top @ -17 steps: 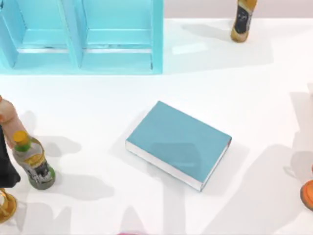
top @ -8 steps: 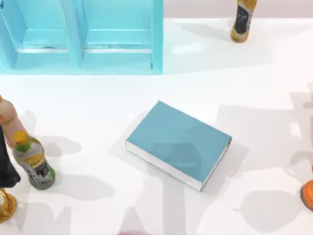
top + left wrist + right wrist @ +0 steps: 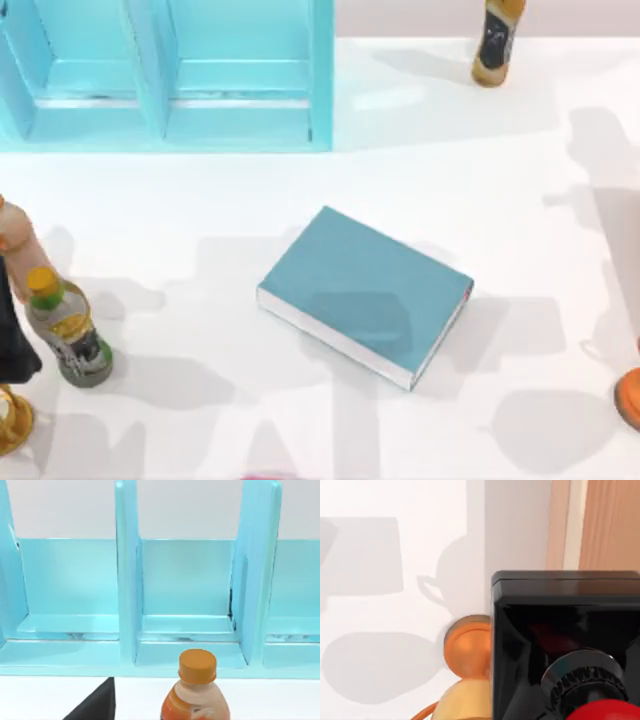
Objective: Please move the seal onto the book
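One seal sits close under my right wrist camera, the book well apart; grip cannot be told. Carrying step, I judge; next, descend over the cover.

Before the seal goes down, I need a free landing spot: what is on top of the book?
Nothing lies on the book; its teal cover carries only a shadow. What is underneath it is hidden. The seal is close up in the right wrist view.
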